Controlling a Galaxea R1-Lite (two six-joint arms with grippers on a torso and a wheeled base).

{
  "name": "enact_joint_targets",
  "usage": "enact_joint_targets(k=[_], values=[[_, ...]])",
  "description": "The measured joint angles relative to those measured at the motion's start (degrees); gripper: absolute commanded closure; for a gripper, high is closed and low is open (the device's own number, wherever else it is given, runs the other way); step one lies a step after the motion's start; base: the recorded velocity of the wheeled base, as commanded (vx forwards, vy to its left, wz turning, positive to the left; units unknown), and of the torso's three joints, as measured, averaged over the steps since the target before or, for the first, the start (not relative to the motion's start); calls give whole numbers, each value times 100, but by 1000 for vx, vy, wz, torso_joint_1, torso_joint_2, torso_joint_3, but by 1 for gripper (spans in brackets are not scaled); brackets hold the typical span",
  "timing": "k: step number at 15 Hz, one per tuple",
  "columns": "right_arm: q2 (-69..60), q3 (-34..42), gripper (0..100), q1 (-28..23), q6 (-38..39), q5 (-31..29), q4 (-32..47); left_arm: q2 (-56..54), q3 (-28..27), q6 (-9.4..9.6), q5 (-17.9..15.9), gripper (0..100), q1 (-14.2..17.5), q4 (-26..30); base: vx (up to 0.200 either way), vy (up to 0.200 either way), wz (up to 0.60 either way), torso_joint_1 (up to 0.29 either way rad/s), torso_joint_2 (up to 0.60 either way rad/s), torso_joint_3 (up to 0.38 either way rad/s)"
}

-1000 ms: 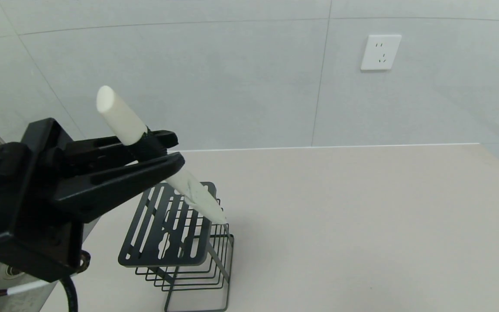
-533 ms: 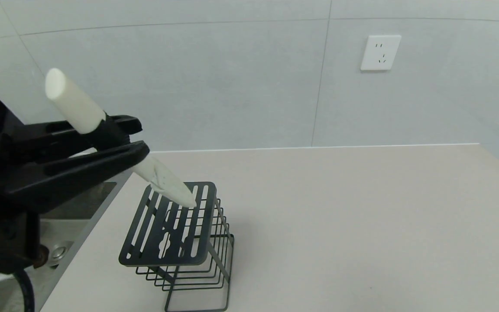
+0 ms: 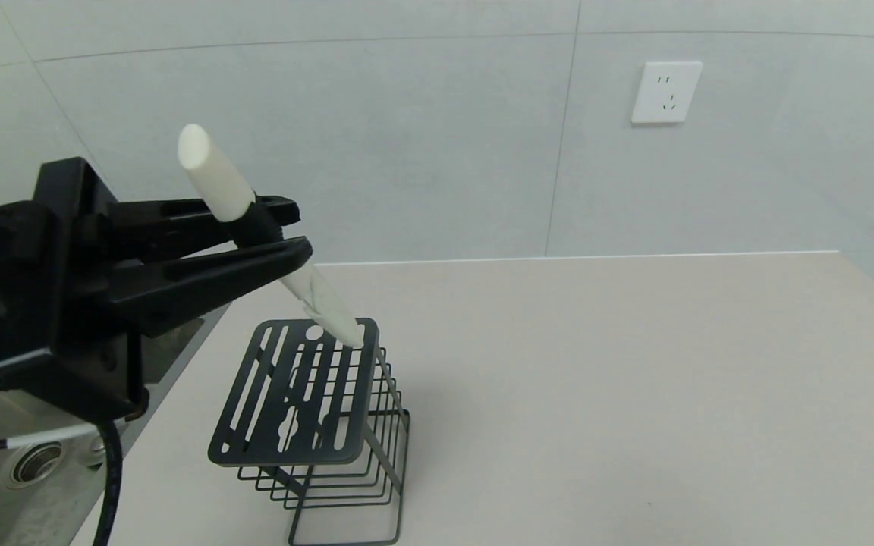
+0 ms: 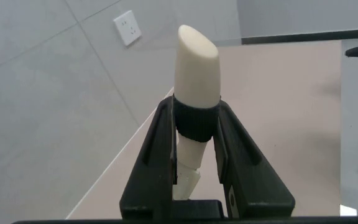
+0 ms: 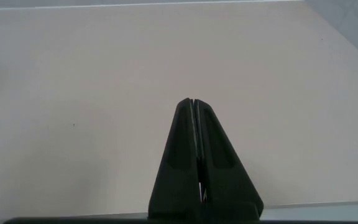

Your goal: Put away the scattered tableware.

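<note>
My left gripper is shut on a white knife with a cream handle and a black collar. The knife slants down to the right, and its white blade tip sits at the top right corner of the black wire knife rack, over the slotted top plate. In the left wrist view the cream handle sticks up between the black fingers. My right gripper is shut with nothing in it, above bare beige countertop.
The rack stands near the left edge of the beige countertop. A steel sink with a drain lies to the left of it. A grey tiled wall with a white socket runs behind. Open counter stretches to the right.
The left gripper with the knife swung left half a second ago, then came back right. The blade tip now sits at the rack's top right corner instead of past its right edge.
</note>
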State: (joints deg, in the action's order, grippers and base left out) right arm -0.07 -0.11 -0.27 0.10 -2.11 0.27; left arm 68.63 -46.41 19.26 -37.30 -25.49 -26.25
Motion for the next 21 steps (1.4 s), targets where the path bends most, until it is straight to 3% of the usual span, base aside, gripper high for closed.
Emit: enact_joint_targets(k=[6, 21], values=[[0, 1, 100, 0, 12, -10, -2, 134, 18, 2, 24, 100, 190, -29, 0, 0, 0, 0, 0, 0], [0, 1, 100, 0, 0, -2, 0, 217, 171, 13, 5, 100, 212, 4, 0, 0, 0, 0, 0, 0]])
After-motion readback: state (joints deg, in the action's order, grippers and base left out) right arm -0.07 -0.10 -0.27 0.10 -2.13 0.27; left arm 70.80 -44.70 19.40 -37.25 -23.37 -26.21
